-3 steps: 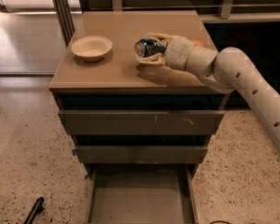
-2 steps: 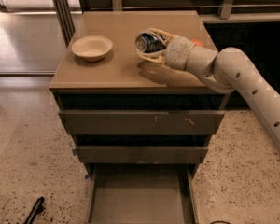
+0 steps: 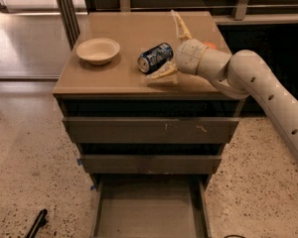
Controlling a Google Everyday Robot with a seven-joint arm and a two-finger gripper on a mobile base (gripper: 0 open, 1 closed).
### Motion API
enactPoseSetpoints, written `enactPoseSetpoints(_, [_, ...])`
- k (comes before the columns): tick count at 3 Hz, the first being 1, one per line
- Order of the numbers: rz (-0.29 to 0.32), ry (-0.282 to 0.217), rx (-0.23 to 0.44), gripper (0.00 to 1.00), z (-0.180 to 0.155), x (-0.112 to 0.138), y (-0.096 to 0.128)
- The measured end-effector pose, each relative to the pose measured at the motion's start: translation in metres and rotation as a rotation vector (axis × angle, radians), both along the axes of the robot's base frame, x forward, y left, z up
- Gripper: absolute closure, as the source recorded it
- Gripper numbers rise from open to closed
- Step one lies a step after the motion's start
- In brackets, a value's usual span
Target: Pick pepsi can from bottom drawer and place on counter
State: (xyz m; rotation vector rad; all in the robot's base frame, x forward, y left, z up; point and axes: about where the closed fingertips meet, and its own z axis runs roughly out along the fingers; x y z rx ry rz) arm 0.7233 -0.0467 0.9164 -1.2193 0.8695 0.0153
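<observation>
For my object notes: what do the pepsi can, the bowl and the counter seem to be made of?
The pepsi can: probably metal, shiny silver end. The bowl: matte cream, perhaps paper or ceramic. The counter: glossy tan, likely laminate, it reflects light. The gripper is open beside the can.

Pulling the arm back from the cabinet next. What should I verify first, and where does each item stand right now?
1. Pepsi can on the counter: ok, lying on its side towards the front edge.
2. Gripper open: ok, fingers spread wide either side of the can.
3. Fingers free of the can: cannot tell; the lower finger sits very close.
4. Can at rest: cannot tell; on its side it might roll.
5. Cream bowl: ok, apart from the can.
6. Orange: not ok, right behind the arm.
</observation>
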Motion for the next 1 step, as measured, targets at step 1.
enactPoseSetpoints(1, [0.000,0.000,0.000,0.00,0.0000,0.0000,0.0000])
